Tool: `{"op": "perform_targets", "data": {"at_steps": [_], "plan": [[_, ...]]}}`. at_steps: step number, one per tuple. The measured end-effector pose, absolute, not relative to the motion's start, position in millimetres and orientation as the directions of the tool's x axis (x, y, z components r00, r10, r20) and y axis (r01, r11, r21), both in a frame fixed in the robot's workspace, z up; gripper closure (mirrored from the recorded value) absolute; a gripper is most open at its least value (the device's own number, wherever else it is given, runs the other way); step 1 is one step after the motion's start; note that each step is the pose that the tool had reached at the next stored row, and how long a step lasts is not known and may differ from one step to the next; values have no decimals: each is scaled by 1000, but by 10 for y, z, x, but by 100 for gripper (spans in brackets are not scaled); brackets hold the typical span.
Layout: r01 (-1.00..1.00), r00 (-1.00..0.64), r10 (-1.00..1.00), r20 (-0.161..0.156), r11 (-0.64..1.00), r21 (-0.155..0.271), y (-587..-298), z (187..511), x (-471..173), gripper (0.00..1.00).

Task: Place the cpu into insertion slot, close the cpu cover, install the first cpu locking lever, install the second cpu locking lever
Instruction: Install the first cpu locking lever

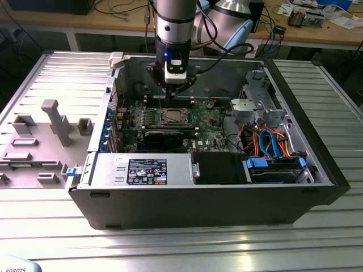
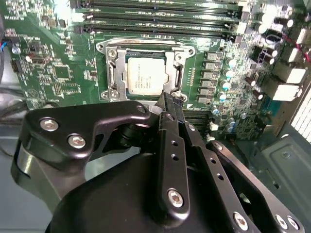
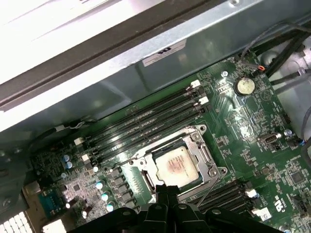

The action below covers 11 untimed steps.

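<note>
The cpu (image 2: pixel 146 75) lies flat in the socket on the green motherboard (image 2: pixel 58 73), its silvery top showing through the square window of the cpu cover (image 2: pixel 146 46). The cover frame lies down flat around the chip. In the first wrist view the cpu (image 3: pixel 177 167) sits just beyond my fingertips, framed by the cpu cover (image 3: pixel 200 141), and a thin metal lever (image 3: pixel 206 190) runs along the socket's side. My gripper (image 2: pixel 167 99) hangs just above the socket's edge, its black fingers shut together with nothing between them. In the exterior view the gripper (image 1: pixel 169 97) hovers over the cpu (image 1: pixel 172 118).
Black memory slots (image 3: pixel 146 124) run beside the socket. The open computer case (image 1: pixel 306 164) walls in the board, with a drive cage and orange and blue cables (image 1: pixel 272 144) on the exterior view's right. A power supply (image 1: pixel 142 170) lies in front. A grey fixture plate (image 1: pixel 45 130) stands left.
</note>
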<state>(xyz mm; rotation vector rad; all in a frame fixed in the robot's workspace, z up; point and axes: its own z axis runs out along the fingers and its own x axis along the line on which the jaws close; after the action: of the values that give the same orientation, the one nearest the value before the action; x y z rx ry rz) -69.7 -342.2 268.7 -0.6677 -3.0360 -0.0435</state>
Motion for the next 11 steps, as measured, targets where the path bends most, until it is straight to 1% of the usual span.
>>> {"op": "perform_targets", "data": {"at_steps": [11], "plan": [[218, -975, 218, 38, 976, 20, -3422, 2687, -697, 89]]}}
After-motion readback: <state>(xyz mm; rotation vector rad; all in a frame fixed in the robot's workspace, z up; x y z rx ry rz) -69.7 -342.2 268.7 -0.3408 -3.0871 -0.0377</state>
